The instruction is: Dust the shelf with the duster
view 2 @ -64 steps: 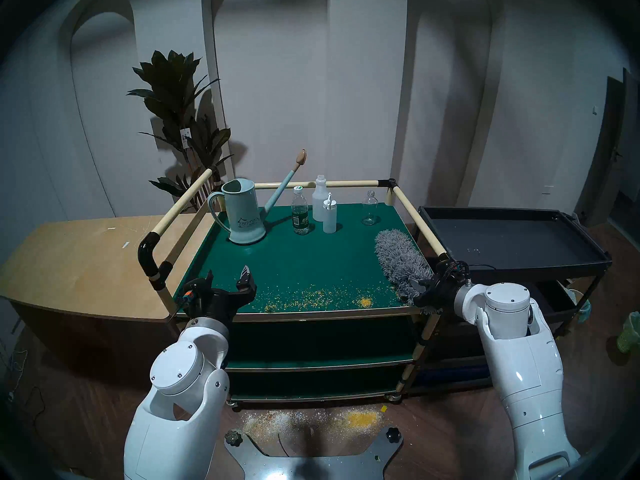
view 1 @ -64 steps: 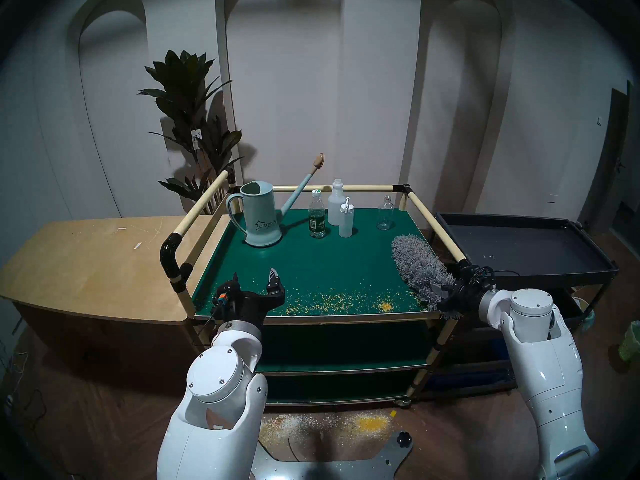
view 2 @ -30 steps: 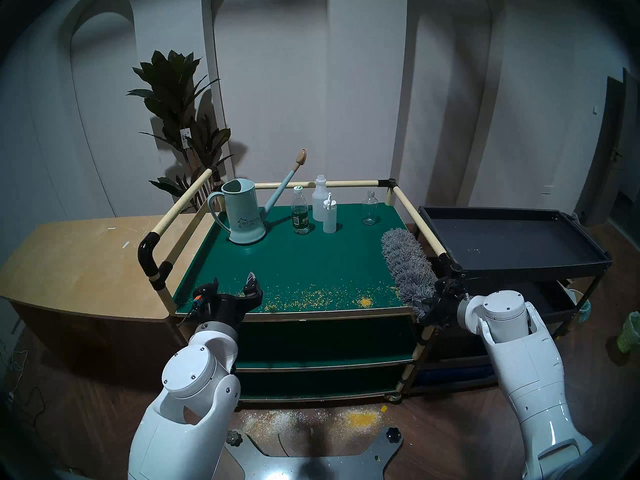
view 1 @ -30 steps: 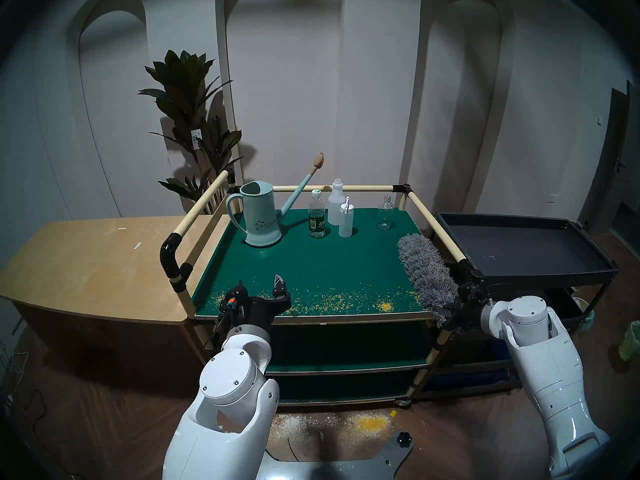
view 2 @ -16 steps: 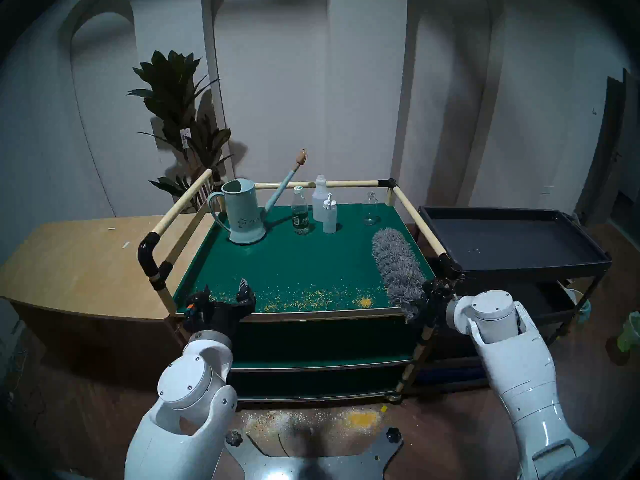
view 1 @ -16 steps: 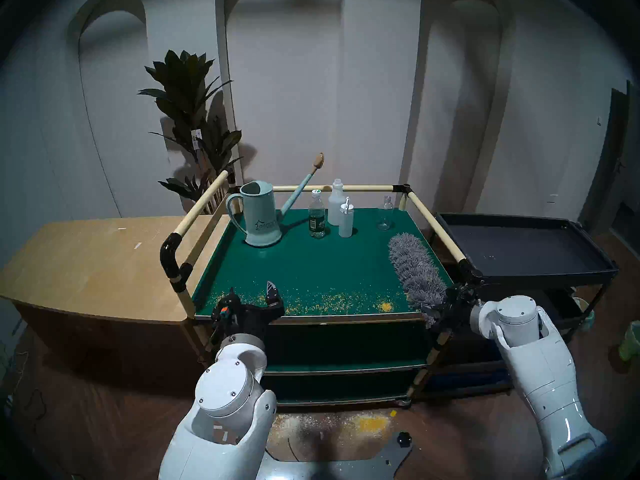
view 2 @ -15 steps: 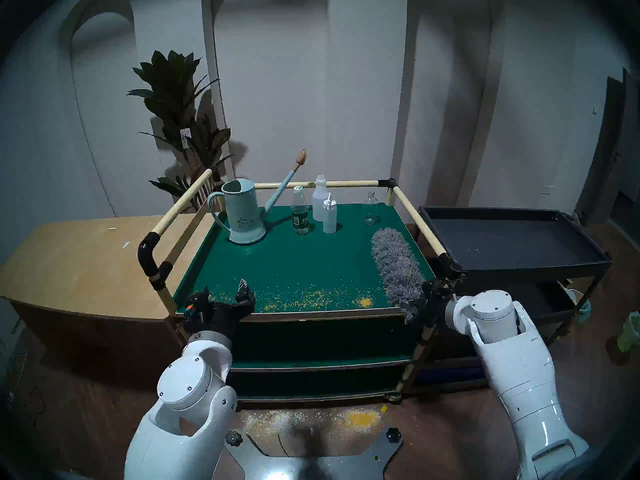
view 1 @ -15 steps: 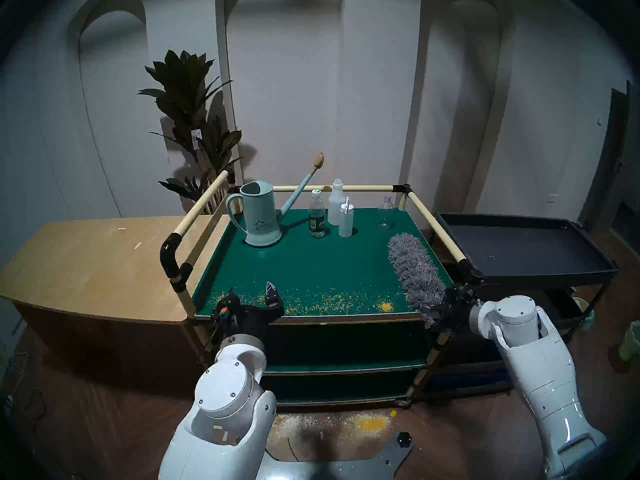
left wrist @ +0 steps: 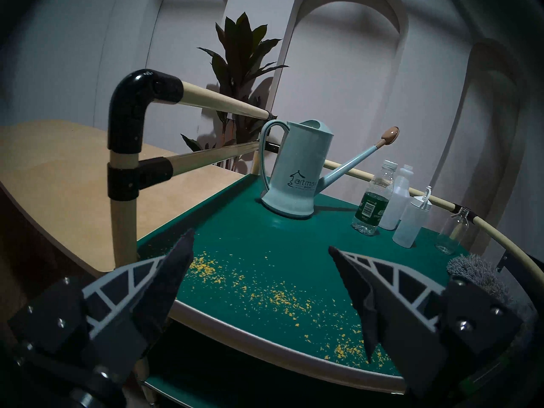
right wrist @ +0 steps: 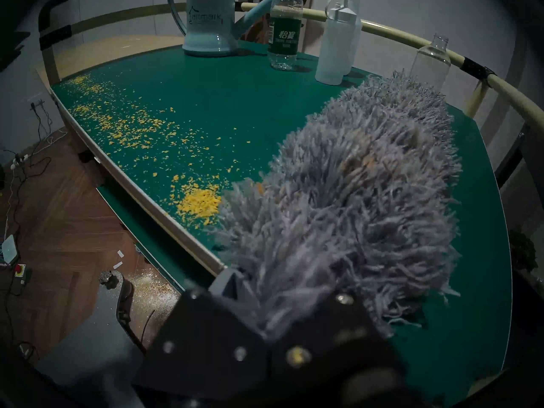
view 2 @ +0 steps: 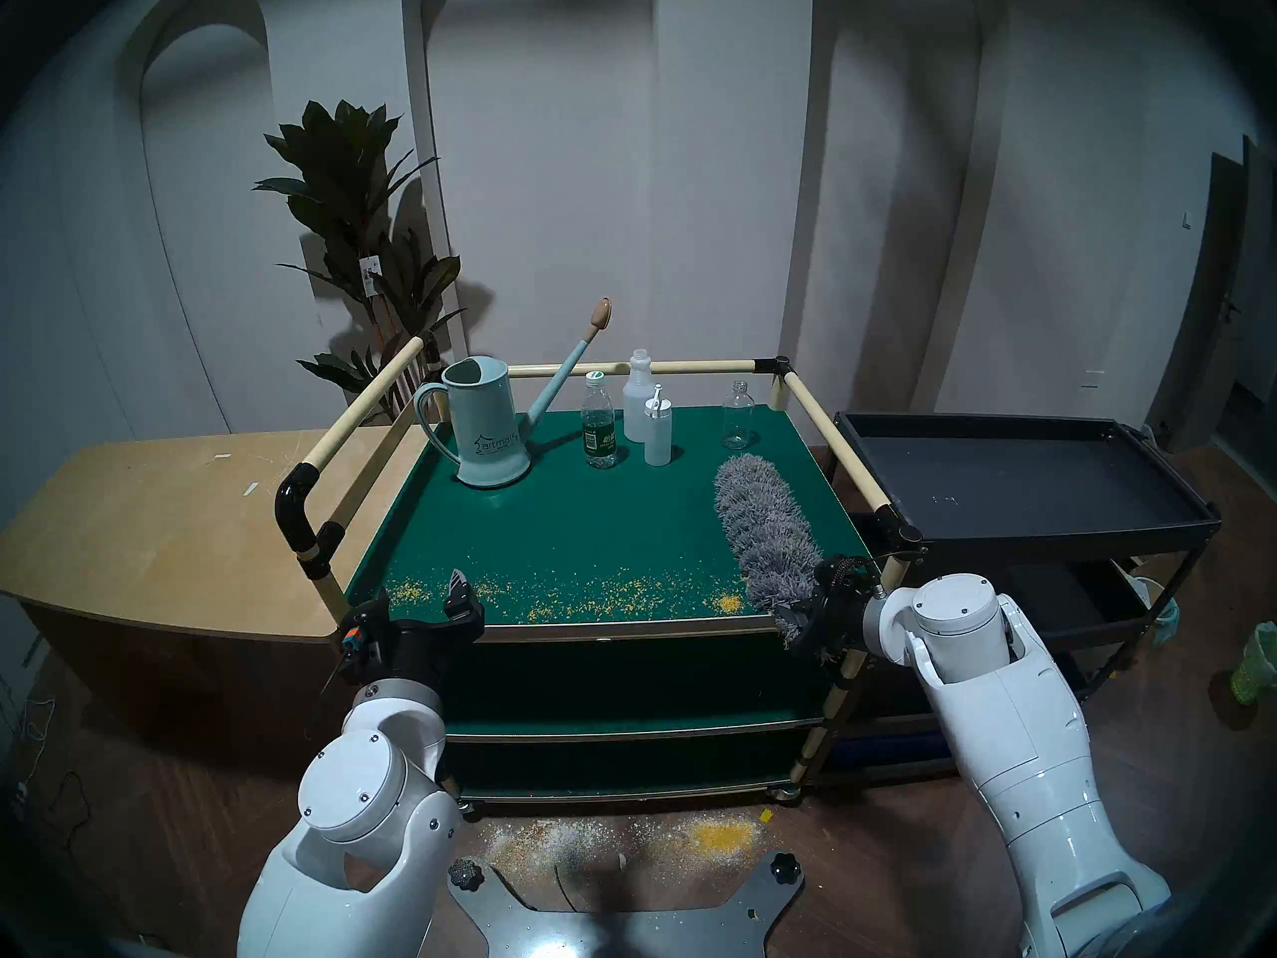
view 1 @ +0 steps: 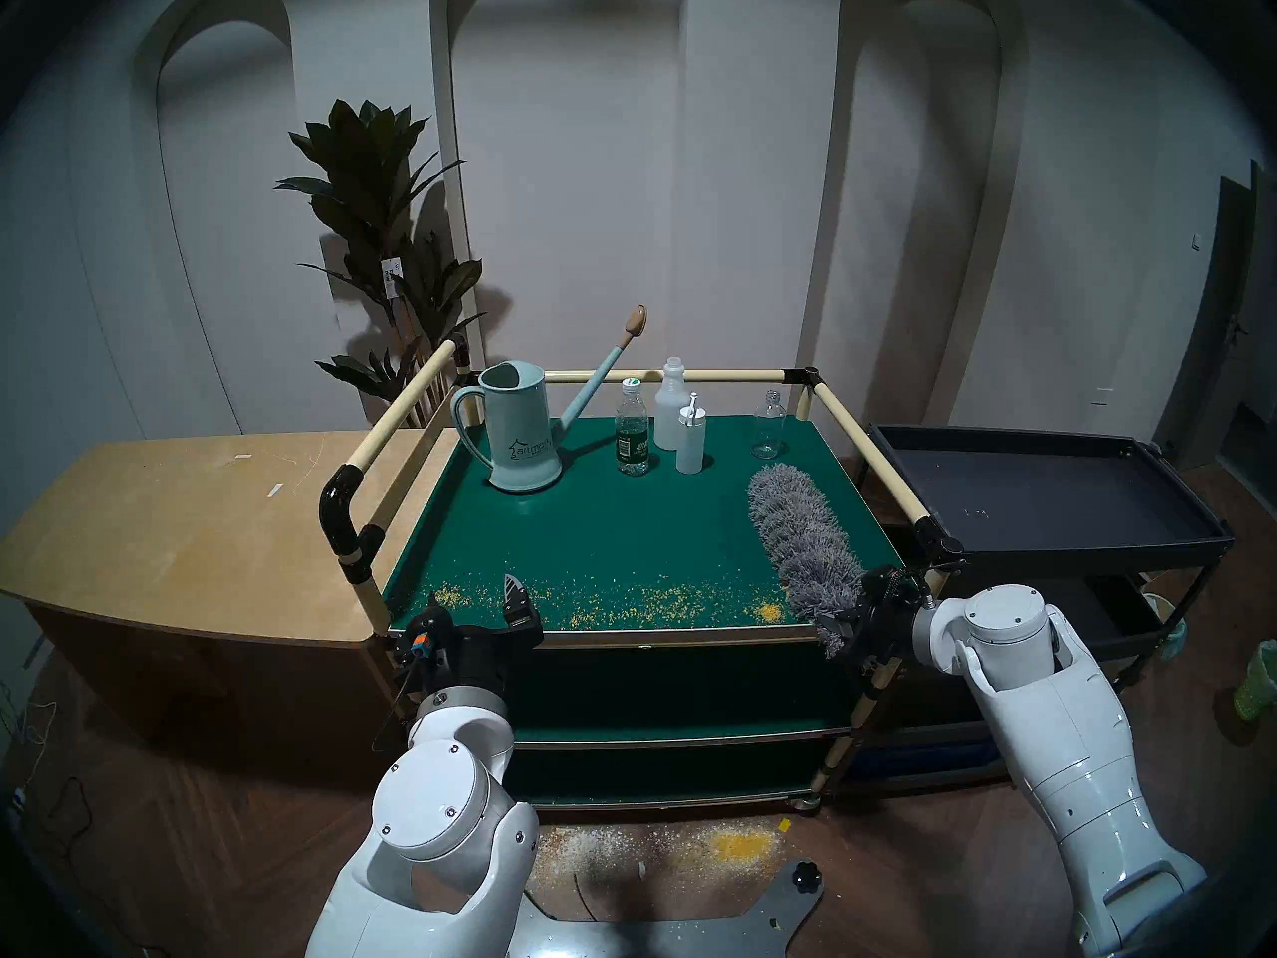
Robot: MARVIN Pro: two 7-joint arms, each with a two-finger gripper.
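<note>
Behind the duster [view 1: 801, 542], gripped by the closed right end effector [view 1: 846, 628], bottles [view 1: 691, 438] stand.

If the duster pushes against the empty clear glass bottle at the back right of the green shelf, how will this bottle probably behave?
The clear glass bottle is tall, narrow and apparently empty, so it would probably tip rather than slide. Being round, it may then roll on the shelf, though the rail beside it might stop it. The soft duster would likely bend first, so the push would be gentle.

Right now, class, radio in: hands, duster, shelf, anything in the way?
Right hand shut on duster. Left hand open, empty. Yellow crumbs along shelf front. Bottles stand at back.
</note>
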